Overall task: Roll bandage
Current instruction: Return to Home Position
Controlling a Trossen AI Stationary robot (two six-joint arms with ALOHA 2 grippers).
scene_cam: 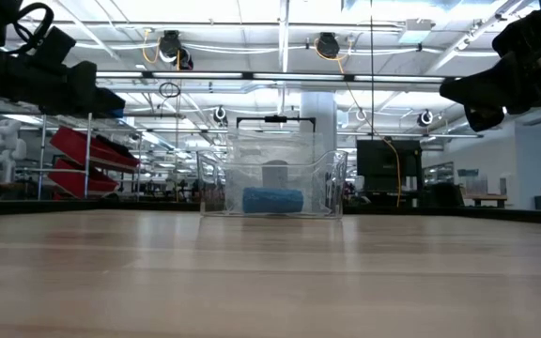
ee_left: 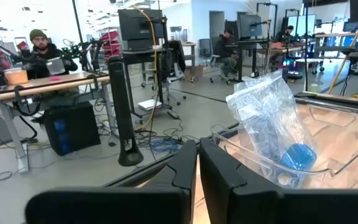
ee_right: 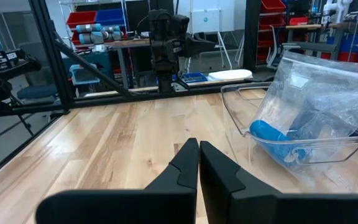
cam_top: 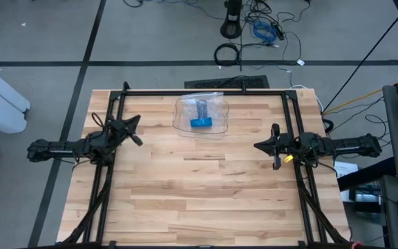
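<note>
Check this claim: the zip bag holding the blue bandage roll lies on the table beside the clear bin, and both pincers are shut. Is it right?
No. The zip bag with the blue bandage roll sits inside the clear bin, not beside it, as the right wrist view shows. The left pincer and right pincer are shut.

The table (cam_top: 206,187) is pale plank wood, smooth and matt. The transparent bin (scene_cam: 216,183) is clear glossy plastic; the zip bag (ee_left: 266,115) in it is thin, crinkled, shiny film. The blue bandage (scene_cam: 272,201) looks like soft matt cloth. The right gripper (ee_right: 198,144) is matt black plastic.
</note>
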